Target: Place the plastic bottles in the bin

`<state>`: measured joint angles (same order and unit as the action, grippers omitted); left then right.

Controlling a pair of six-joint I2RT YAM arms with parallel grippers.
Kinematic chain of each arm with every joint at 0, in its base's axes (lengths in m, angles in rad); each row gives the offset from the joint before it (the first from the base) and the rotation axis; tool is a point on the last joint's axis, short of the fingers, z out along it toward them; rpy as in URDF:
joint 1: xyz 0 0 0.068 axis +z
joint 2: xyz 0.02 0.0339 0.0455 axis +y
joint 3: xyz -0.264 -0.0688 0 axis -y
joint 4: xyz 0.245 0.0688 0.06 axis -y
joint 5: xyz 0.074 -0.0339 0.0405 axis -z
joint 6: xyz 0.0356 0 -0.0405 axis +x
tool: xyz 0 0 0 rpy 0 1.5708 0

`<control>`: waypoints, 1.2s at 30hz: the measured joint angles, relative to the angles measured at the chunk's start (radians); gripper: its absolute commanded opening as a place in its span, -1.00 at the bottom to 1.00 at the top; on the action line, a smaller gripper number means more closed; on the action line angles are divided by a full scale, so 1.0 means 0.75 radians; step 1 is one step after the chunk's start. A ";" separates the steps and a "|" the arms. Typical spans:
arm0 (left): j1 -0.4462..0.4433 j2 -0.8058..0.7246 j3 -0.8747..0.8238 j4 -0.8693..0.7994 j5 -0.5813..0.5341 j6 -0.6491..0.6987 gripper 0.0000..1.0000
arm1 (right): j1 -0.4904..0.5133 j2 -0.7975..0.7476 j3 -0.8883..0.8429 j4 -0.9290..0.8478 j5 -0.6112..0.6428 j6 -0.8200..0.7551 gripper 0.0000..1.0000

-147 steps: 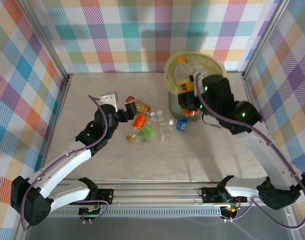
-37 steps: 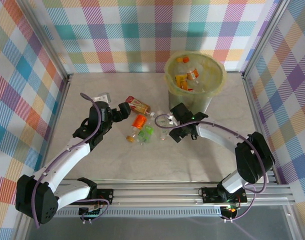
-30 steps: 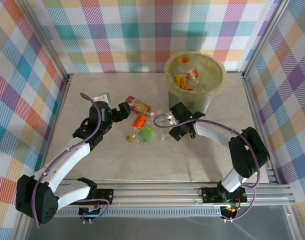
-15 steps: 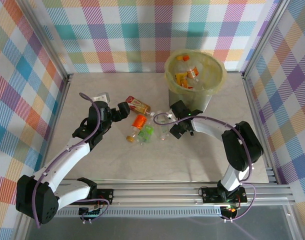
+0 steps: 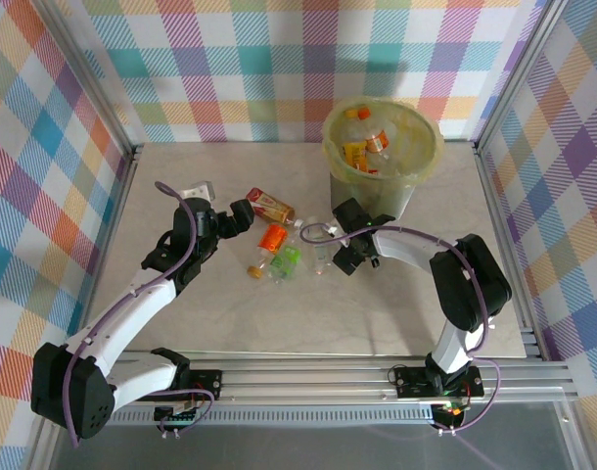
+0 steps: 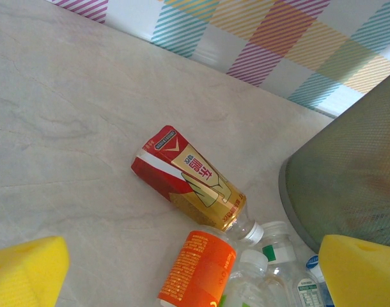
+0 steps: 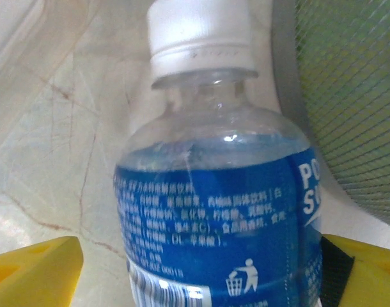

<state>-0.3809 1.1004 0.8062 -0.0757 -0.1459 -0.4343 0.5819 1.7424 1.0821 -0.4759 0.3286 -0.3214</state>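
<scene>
Right hand (image 7: 201, 272): wide, pads either side of the blue bottle (image 7: 214, 211), with a gap showing at the pad away from the bin (image 7: 348, 96), so not yet gripping. Straddles the label low on the body, cap pointing away from the hand, probably to clamp across the widest, firmest part. Just beside that bottle, the bin's mesh wall; looks like a lift over the rim and little sideways travel.

Left hand (image 6: 195, 275): wide, holding nothing, hovering over the desk (image 6: 67, 128). Straight ahead, a red-gold bottle (image 6: 188, 176) lying on its side. Nearer the hand, an orange bottle (image 6: 198, 268) and clear bottles (image 6: 275, 240) touching in a heap. Ahead and to the right, the bin wall. Seems posed to take one of these next.

Inside the bin, several dropped bottles (image 5: 362, 152).
</scene>
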 measured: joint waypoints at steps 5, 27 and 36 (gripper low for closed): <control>0.001 0.000 -0.001 0.002 0.000 0.000 1.00 | 0.003 -0.001 -0.009 -0.040 -0.024 0.047 0.60; 0.001 0.000 -0.007 0.005 -0.001 0.000 1.00 | 0.106 -0.115 -0.003 -0.173 -0.023 0.180 -0.14; 0.001 0.000 -0.007 0.009 0.000 -0.001 1.00 | 0.180 -0.388 0.089 -0.283 -0.021 0.250 -0.21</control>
<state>-0.3805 1.1004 0.8009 -0.0692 -0.1459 -0.4347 0.7166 1.4517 1.1484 -0.6880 0.3126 -0.1341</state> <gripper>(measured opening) 0.999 0.594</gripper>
